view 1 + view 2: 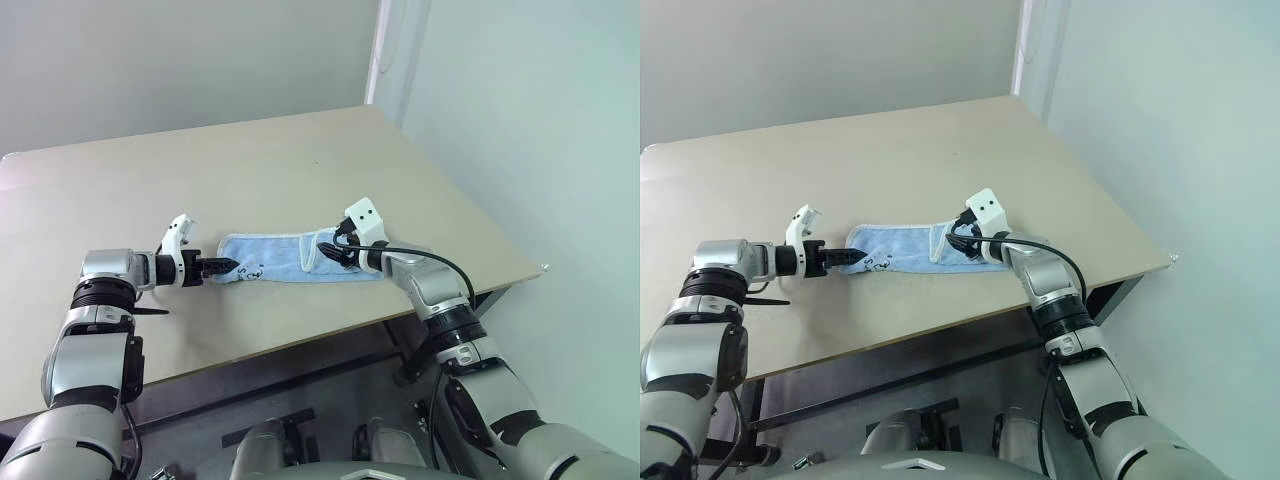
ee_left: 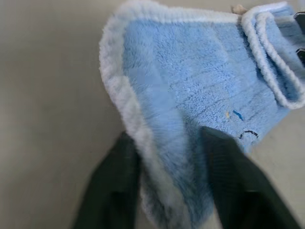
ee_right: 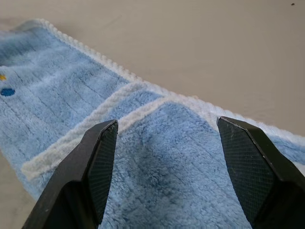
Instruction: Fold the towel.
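Observation:
The light blue towel [image 1: 285, 258] lies as a narrow strip on the tan table [image 1: 300, 160], near its front edge. Its right end is folded back over itself, whitish edging showing [image 3: 95, 119]. My left gripper [image 1: 225, 266] is at the towel's left end, and in the left wrist view its black fingers [image 2: 116, 176] are closing around the fluffy edge, with cloth between them. A small dark embroidered mark [image 2: 248, 135] sits close to that corner. My right gripper [image 1: 335, 252] hovers over the folded right end, fingers [image 3: 97, 157] wide apart and holding nothing.
The table's front edge [image 1: 330, 335] runs just below the towel, and its right corner [image 1: 540, 268] lies past my right arm. A pale wall [image 1: 180, 60] stands behind the table's far edge.

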Available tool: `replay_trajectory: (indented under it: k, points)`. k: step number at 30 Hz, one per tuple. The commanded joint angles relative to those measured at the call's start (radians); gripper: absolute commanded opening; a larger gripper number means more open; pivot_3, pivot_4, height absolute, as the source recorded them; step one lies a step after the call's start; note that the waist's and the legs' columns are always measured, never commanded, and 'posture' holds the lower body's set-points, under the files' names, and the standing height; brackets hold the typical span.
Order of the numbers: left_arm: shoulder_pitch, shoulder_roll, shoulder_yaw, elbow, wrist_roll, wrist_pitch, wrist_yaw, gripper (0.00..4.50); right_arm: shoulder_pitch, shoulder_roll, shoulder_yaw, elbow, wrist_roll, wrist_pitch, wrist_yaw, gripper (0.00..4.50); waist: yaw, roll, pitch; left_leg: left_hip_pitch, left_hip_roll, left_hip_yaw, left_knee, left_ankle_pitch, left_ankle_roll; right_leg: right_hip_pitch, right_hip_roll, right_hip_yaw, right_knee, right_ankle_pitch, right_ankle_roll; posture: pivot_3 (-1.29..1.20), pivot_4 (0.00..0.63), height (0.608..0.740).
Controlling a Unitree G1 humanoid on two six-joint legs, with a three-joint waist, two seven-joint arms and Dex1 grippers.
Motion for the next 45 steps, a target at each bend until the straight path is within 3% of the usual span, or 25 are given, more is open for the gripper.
replay_trajectory:
  k: [1,3,14,19,22,28,35,42,43,45]
  points:
    - [-0.021,0.003,0.013,0.015,-0.024,0.018,-0.034,0.5,0.003,-0.016,-0.016,-0.096,0.017,0.004,0.014,3.49,-0.004,0.0,0.0,0.0,0.0,0.0,0.0,0.0,0.0,0.0,0.0,0.0,0.0,0.0,0.0,0.0,0.0,0.735]
    - [-0.015,0.017,0.009,-0.002,-0.026,0.02,-0.066,0.01,0.015,-0.027,-0.016,-0.125,0.017,0.012,0.02,3.49,-0.006,-0.001,0.0,-0.001,0.001,0.0,0.0,0.003,-0.004,0.0,0.001,0.0,0.0,0.001,0.001,0.0,0.0,0.735]
    - [-0.011,0.235,0.017,-0.102,-0.06,0.103,-0.188,0.01,0.181,-0.167,-0.106,-0.464,0.178,0.124,0.153,3.49,-0.028,-0.002,0.001,-0.001,0.002,-0.003,0.0,0.0,0.001,0.0,0.002,0.0,0.0,0.0,0.0,0.0,0.0,0.735]
    - [0.081,0.312,-0.044,-0.397,-0.129,0.178,-0.325,0.01,0.24,-0.272,-0.136,-0.603,0.25,0.154,0.231,3.49,-0.025,-0.002,0.001,0.0,0.002,-0.005,0.0,-0.001,0.002,0.0,0.002,-0.001,-0.003,-0.001,-0.001,0.0,0.0,0.735]
    - [0.078,0.267,-0.052,-0.498,-0.157,0.191,-0.293,0.01,0.241,-0.314,-0.126,-0.612,0.255,0.167,0.242,3.49,-0.012,-0.002,0.001,-0.001,0.002,-0.005,0.0,-0.002,0.003,0.0,0.001,-0.001,-0.004,0.0,-0.001,0.0,0.0,0.735]
    - [0.009,0.119,-0.061,-0.498,-0.194,0.222,-0.196,0.01,0.25,-0.346,-0.097,-0.607,0.239,0.166,0.241,3.49,0.004,-0.002,0.002,-0.001,0.002,-0.004,-0.004,-0.002,0.002,-0.003,0.0,0.0,-0.004,0.0,-0.003,0.0,0.0,0.735]
    - [-0.067,-0.106,-0.065,-0.388,-0.195,0.181,-0.06,0.01,0.261,-0.351,-0.122,-0.626,0.222,0.171,0.169,3.49,-0.001,-0.002,0.002,-0.002,0.001,-0.009,0.003,-0.002,0.005,0.001,0.001,-0.002,-0.005,-0.001,-0.003,0.0,0.0,0.735]
    - [-0.131,-0.265,-0.082,-0.258,-0.166,0.086,0.044,0.01,0.324,-0.377,-0.146,-0.701,0.235,0.202,0.129,3.49,0.0,-0.003,0.002,-0.002,0.001,-0.01,0.006,-0.003,0.005,0.004,0.001,-0.003,-0.001,-0.001,-0.003,0.0,0.0,0.735]
    - [-0.136,-0.282,-0.091,-0.256,-0.164,0.083,0.046,0.52,0.333,-0.376,-0.148,-0.712,0.236,0.207,0.121,3.49,0.0,-0.003,0.002,-0.001,0.001,-0.011,0.007,-0.003,0.006,0.005,0.001,-0.004,-0.001,-0.001,-0.002,0.0,0.0,0.735]
    - [-0.148,-0.307,-0.09,-0.232,-0.16,0.073,0.063,1.0,0.345,-0.373,-0.153,-0.731,0.24,0.217,0.105,3.49,0.0,-0.003,0.002,-0.001,0.001,-0.011,0.008,-0.003,0.006,0.006,0.001,-0.004,-0.001,-0.001,-0.002,0.0,0.0,0.735]
